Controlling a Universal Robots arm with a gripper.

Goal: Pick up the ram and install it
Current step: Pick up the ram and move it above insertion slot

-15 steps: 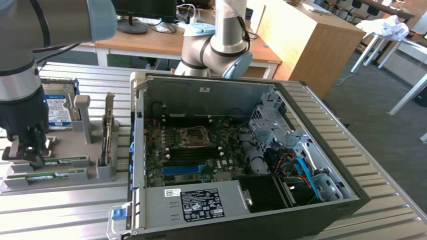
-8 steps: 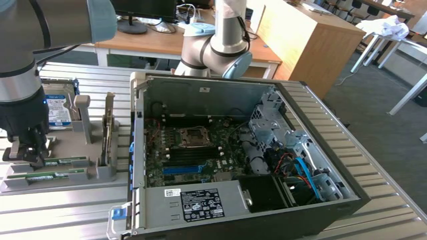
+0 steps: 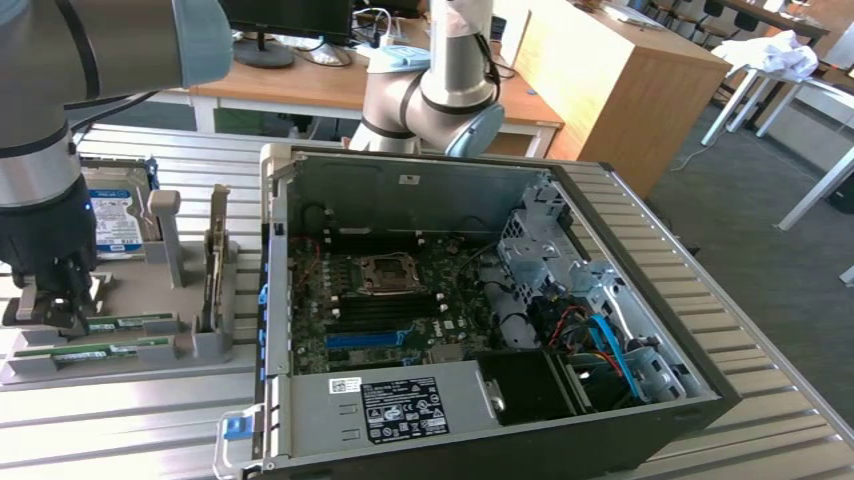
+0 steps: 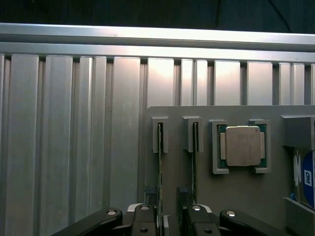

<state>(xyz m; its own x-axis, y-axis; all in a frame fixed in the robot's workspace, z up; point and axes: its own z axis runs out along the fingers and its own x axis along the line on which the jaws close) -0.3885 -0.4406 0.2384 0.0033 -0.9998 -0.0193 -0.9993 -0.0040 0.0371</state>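
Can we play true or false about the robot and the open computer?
1. The big metal computer case lies open, with its green board showing. True.
2. The robot's hand hovers over the grey holder tray. True.
3. The hand is carrying a green stick. False: it is open, and both thin green memory sticks stand in their tray slots.
4. The tray holds nothing but sticks. False: a square silver processor chip and a blue-labelled hard drive sit there too.

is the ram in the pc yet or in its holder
In its holder: the ram stands on edge in a slot of the grey holder, beside the second stick, outside the open computer case.
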